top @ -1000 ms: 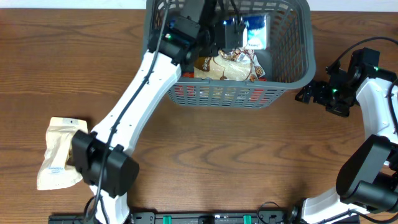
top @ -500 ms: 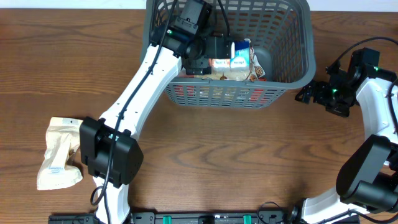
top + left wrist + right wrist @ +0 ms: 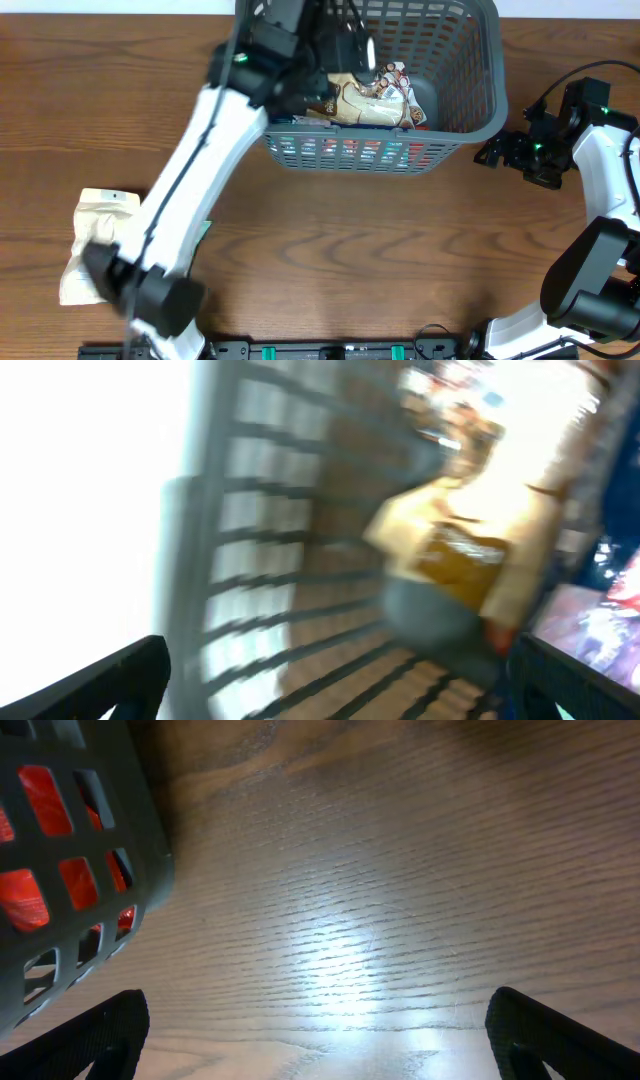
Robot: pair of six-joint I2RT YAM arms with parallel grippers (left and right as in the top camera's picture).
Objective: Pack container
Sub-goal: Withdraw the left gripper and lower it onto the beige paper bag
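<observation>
The container (image 3: 470, 110), a dark grey slotted basket, stands at the table's far edge with several snack packets (image 3: 375, 95) lying in it. My left gripper (image 3: 345, 50) hovers open over the basket's left half, blurred by motion. In the left wrist view its fingers (image 3: 110, 680) stand wide apart with nothing between them, above the lattice wall (image 3: 260, 530) and a beige packet (image 3: 470, 540). My right gripper (image 3: 490, 152) is open just outside the basket's right front corner (image 3: 70, 870), over bare wood.
A beige packet (image 3: 95, 245) lies on the wooden table (image 3: 400, 260) at the front left, beside the left arm's base. A red packet (image 3: 40, 800) shows through the basket's slots in the right wrist view.
My left gripper carried a blue-and-white packet down into the basket, opened and let it go. The left arm is now swinging left. The right arm has not moved.
</observation>
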